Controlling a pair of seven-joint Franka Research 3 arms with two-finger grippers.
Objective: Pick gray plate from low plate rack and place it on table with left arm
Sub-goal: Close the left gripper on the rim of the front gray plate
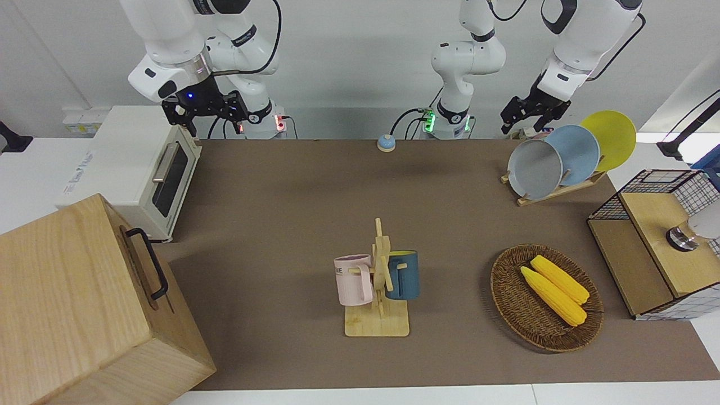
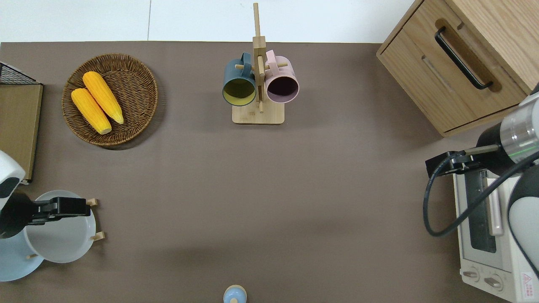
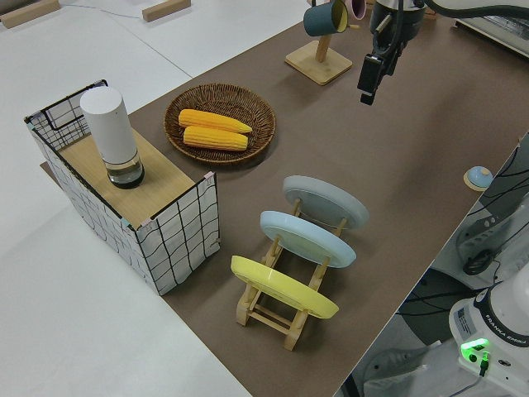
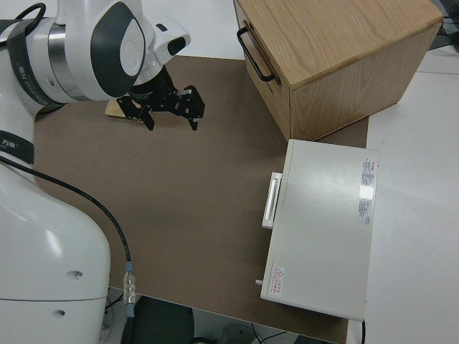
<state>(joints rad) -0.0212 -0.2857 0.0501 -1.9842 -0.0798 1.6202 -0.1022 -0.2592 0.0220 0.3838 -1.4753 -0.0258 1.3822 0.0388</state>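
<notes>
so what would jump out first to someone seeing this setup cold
Probably the low plate rack at the left arm's end of the table, holding the gray plate, a sky-blue plate and a yellow plate on edge, with the left claw over the gray one. Next, the wicker basket with two corn cobs, and the mug stand mid-table.

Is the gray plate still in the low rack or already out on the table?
Still in the rack. The gray plate leans on edge between the pegs of the low plate rack, beside the blue plate.
</notes>
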